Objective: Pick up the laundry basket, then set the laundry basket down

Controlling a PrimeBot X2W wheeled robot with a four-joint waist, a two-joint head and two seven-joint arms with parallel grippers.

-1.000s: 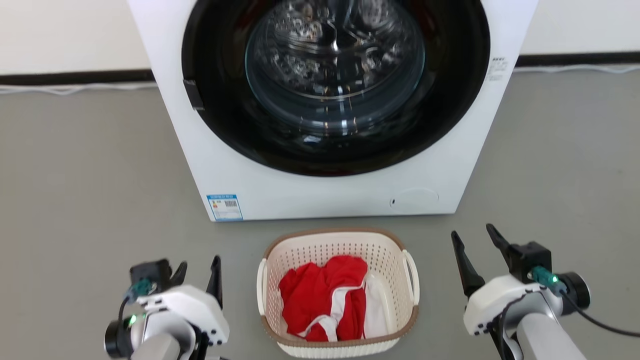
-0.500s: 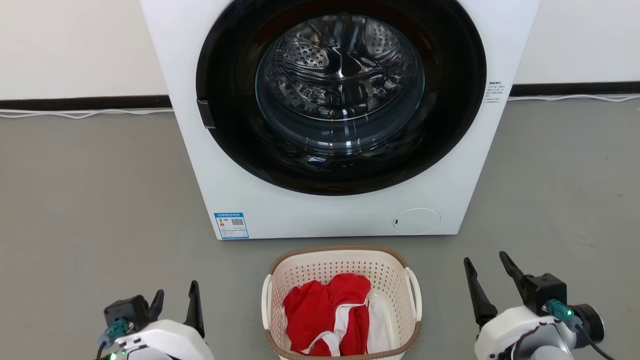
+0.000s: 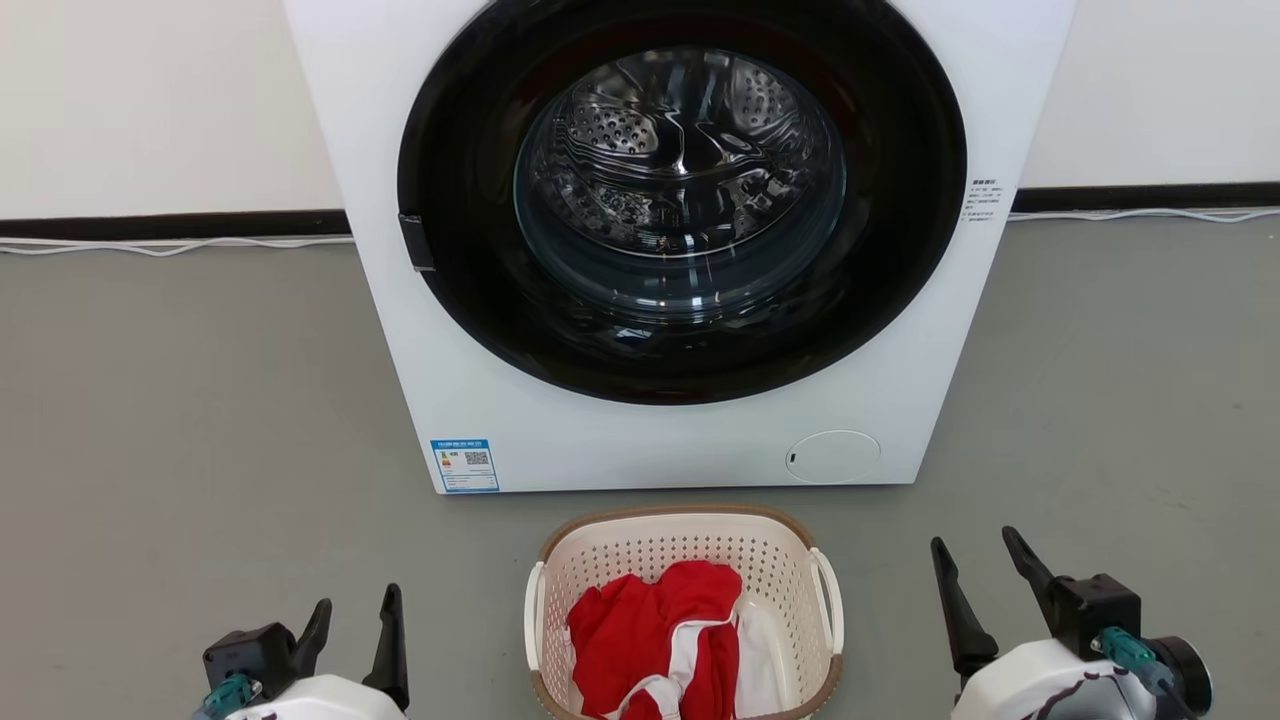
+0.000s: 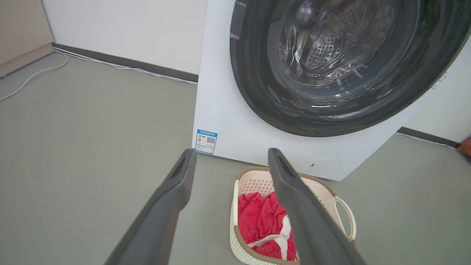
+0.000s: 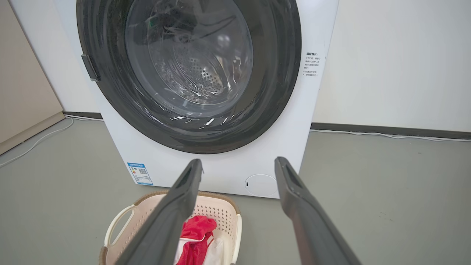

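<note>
Presently: laundry basket on floor, centred between left gripper and right gripper, neither clearly nearer; both grippers spread apart, holding nothing.

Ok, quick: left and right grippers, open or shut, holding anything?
Left gripper: open, holding nothing, left of the basket.
Right gripper: open, holding nothing, right of it.
</note>
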